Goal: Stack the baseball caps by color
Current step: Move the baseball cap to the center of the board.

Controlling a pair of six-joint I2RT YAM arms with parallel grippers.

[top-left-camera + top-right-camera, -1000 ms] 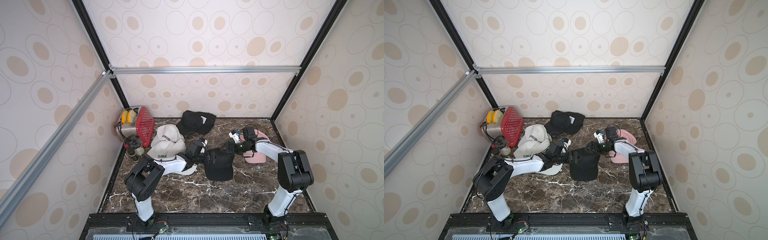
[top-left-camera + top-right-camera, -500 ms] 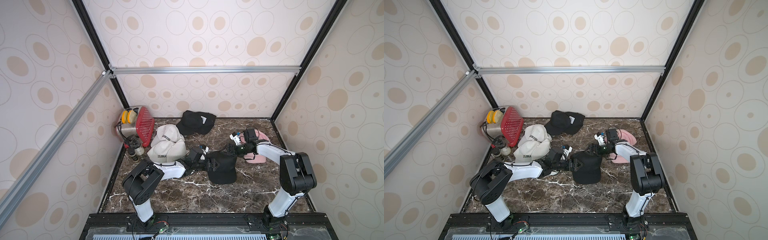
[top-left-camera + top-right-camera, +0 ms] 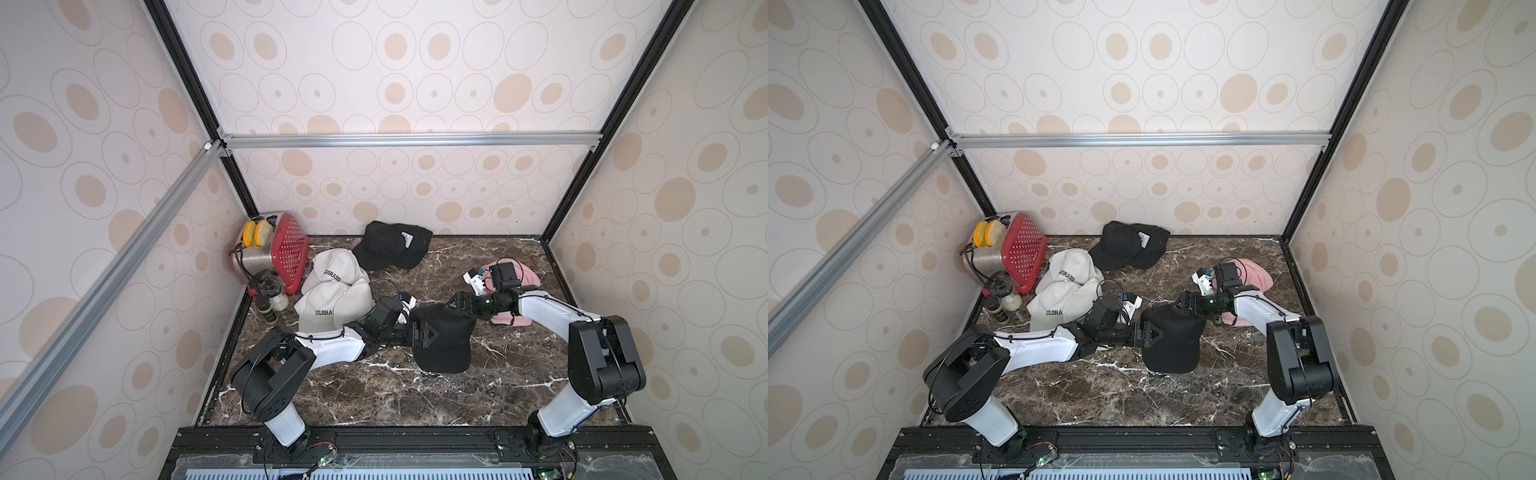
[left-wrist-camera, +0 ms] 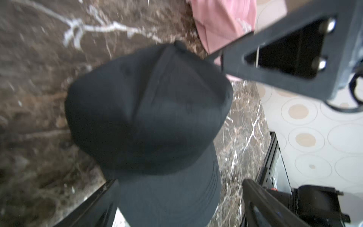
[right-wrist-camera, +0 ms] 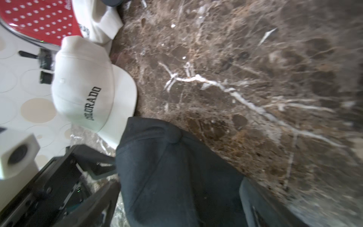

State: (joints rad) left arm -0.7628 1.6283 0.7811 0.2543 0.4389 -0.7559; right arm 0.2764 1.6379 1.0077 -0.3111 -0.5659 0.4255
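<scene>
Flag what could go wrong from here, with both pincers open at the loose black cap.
1. The left pincer and right pincer flank the black cap from opposite sides, close together; advancing either may clash them.
2. If both close, the soft cap may be tugged two ways and crumple.
3. The right arm crosses the pink caps; swinging it could drag them.

Layout, as seen in both top views:
- The single black fabric baseball cap (image 3: 444,347) lies mid-table on the dark marble tabletop (image 3: 374,395), brim toward the front.
- The left gripper (image 3: 424,334) is at its left side and the right gripper (image 3: 461,305) at its rear right edge.
- The pile of white fabric "COLORADO" caps (image 3: 332,295) lies to the left, further back.
- The red perforated metal box (image 3: 286,249) stands in the rear left corner, with the small bottles (image 3: 272,301) just before it.
- The pile of black fabric caps (image 3: 390,245) lies rear centre.
- The pink fabric caps (image 3: 525,274) lie at the right, behind the right gripper.
</scene>
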